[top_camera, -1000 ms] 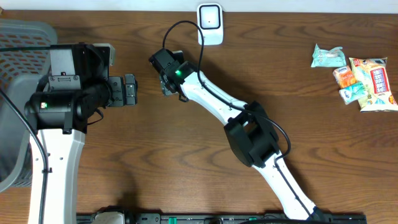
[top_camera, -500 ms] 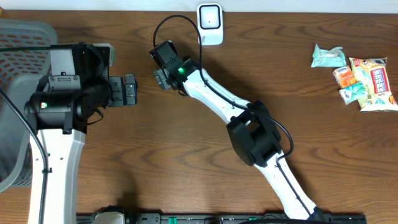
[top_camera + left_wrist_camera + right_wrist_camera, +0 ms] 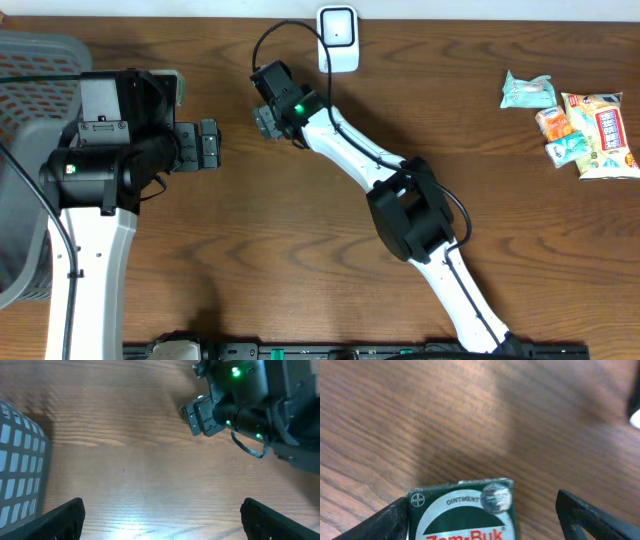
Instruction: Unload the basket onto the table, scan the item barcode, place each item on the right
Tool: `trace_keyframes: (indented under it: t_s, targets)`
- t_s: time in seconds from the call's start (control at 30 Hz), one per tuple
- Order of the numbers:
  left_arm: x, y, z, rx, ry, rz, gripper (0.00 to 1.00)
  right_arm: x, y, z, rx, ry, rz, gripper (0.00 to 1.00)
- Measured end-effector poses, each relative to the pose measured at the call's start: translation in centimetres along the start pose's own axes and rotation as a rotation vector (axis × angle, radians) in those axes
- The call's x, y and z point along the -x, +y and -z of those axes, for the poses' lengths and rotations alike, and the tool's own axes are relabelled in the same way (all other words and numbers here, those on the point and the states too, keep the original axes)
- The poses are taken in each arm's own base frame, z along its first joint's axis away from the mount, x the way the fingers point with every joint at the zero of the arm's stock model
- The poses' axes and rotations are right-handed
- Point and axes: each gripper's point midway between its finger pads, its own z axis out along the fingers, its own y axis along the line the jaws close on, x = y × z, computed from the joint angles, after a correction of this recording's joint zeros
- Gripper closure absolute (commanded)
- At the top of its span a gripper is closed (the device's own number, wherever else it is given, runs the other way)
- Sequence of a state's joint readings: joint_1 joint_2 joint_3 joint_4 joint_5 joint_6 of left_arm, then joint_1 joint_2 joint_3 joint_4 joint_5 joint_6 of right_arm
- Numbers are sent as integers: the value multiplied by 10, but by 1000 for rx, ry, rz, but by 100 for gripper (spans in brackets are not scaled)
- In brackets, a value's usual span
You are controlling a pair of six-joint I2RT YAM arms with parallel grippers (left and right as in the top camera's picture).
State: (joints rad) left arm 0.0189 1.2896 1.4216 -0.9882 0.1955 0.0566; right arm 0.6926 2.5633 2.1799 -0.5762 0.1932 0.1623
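The item is a dark green Zam-Buk ointment box. It lies between the fingers of my right gripper, against the left finger, with a clear gap to the right finger, so the jaws stand open. From overhead, the right gripper sits left of and in front of the white barcode scanner; the box is hard to make out there. My left gripper is open and empty over bare wood, facing the right gripper.
A grey mesh basket stands at the far left, its corner showing in the left wrist view. Several snack packets lie at the far right. The right arm's own black cable loops above it.
My right gripper has shifted slightly towards the back of the table, nearer the scanner. The left arm has not moved.
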Motion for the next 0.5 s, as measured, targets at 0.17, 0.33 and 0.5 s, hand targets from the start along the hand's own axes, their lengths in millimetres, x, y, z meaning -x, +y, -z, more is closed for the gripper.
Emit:
trace_keyframes:
  t_s: [0.17, 0.33, 0.5]
  targets:
    - [0, 0, 0, 0, 0, 0, 2, -13, 7, -6, 24, 38, 9, 13]
    - [0, 0, 0, 0, 0, 0, 2, -14, 10, -6, 40, 42, 10, 16]
    - [0, 0, 0, 0, 0, 0, 2, -15, 11, -6, 46, 49, 10, 21]
